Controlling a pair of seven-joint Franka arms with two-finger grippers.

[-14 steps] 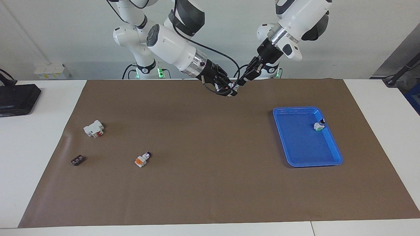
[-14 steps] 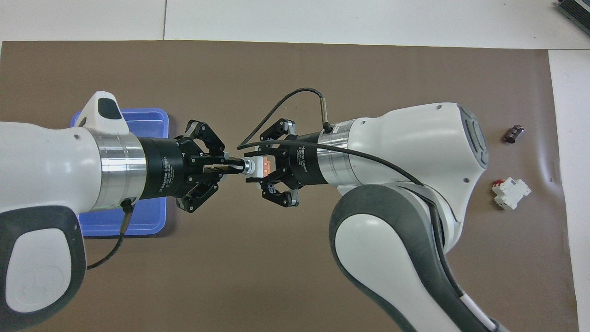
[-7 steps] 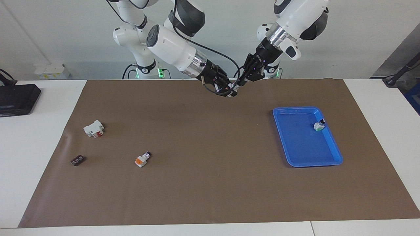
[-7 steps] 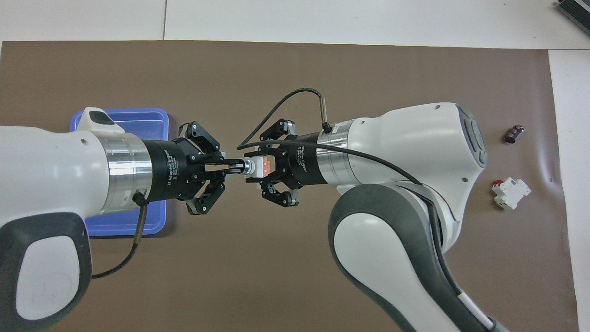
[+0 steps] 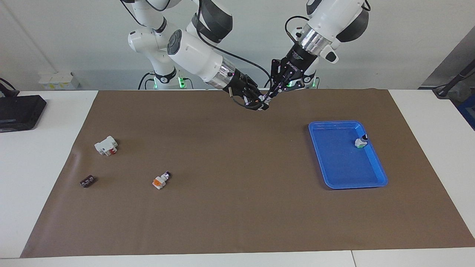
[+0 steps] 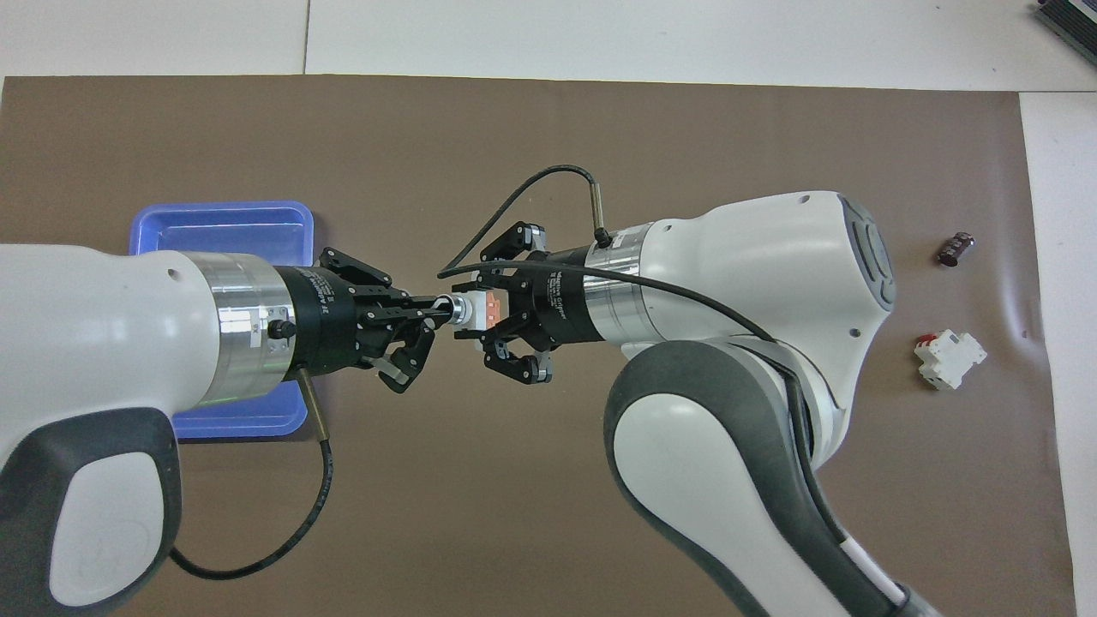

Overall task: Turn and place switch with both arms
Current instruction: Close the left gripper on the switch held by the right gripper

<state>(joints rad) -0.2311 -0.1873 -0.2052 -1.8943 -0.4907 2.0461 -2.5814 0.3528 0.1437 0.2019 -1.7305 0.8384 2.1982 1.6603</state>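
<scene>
Right now I see the left gripper (image 6: 439, 310) and right gripper (image 6: 480, 315) both clamped on the switch (image 6: 474, 310) over the brown mat (image 5: 237, 207).

"2F Adaptive Gripper" printed on left end effector (image 6: 426, 315) body.

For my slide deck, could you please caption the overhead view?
Left gripper and right gripper both grip one switch in mid-air above the brown mat.

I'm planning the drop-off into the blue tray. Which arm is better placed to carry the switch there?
Probably the left. Both the left gripper and right gripper are shut on the switch in the air, but the blue tray lies toward the left arm's end of the table.
</scene>
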